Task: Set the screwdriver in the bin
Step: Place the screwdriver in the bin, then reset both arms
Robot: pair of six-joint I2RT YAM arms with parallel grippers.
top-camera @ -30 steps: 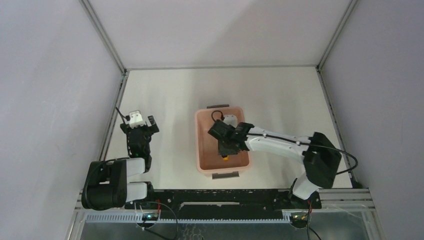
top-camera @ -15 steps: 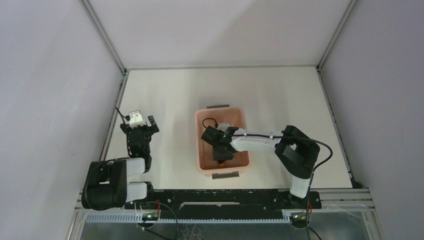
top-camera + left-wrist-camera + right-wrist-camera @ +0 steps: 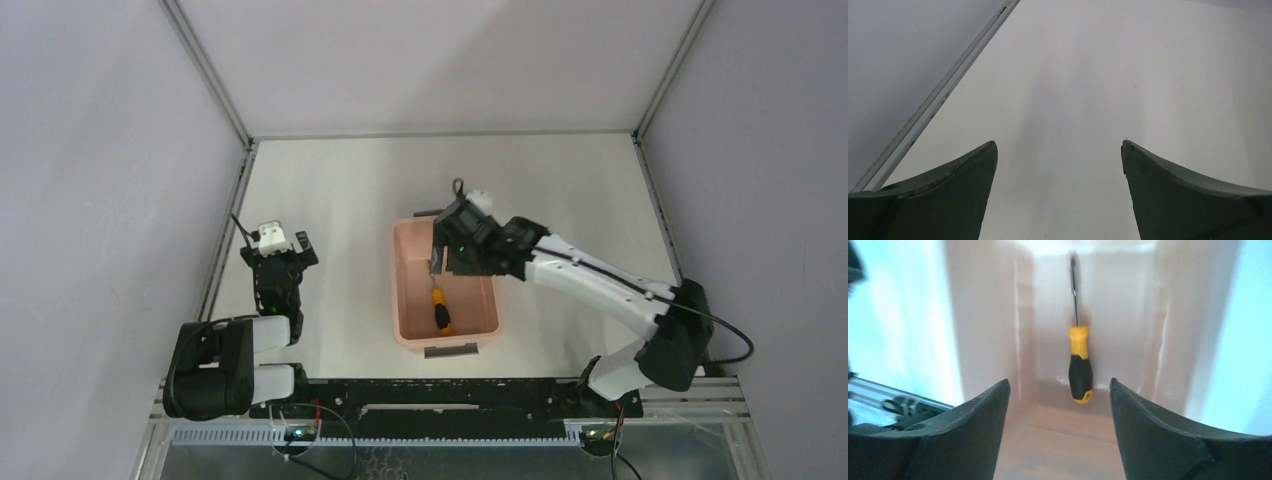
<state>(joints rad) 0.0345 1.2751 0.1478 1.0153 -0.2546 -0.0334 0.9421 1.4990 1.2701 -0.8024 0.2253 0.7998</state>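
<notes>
A pale, matte table (image 3: 330, 180) fills the floor of a booth with plain grey walls (image 3: 110, 200) and thin metal rails along the edges. The bin (image 3: 396, 290) stands near the middle of the table, its long sides running away from the arm bases, with a dark handle at each short end.

The screwdriver (image 3: 440, 312) lies flat on the bin's floor, lengthwise, in the near half. Its orange-and-black handle points toward the arm bases and its thin shaft toward the far end. In the right wrist view the screwdriver (image 3: 1080, 365) rests alone on the pink floor, and nothing touches it.

The right arm rises from its base at the near right, bends at a dark elbow close to the table's right edge, then stretches its white forearm leftward and away. The right gripper (image 3: 440, 262) hangs above the bin's far half, tilted down into it. Seen from its own camera, the right gripper (image 3: 1060, 382) has its jaws spread apart and holds nothing.

The left arm is folded close over its base at the near left. The left gripper (image 3: 278, 258) sits over bare table, well apart from the bin. From the left wrist, the left gripper (image 3: 1059, 145) shows its jaws spread wide with only tabletop between them
</notes>
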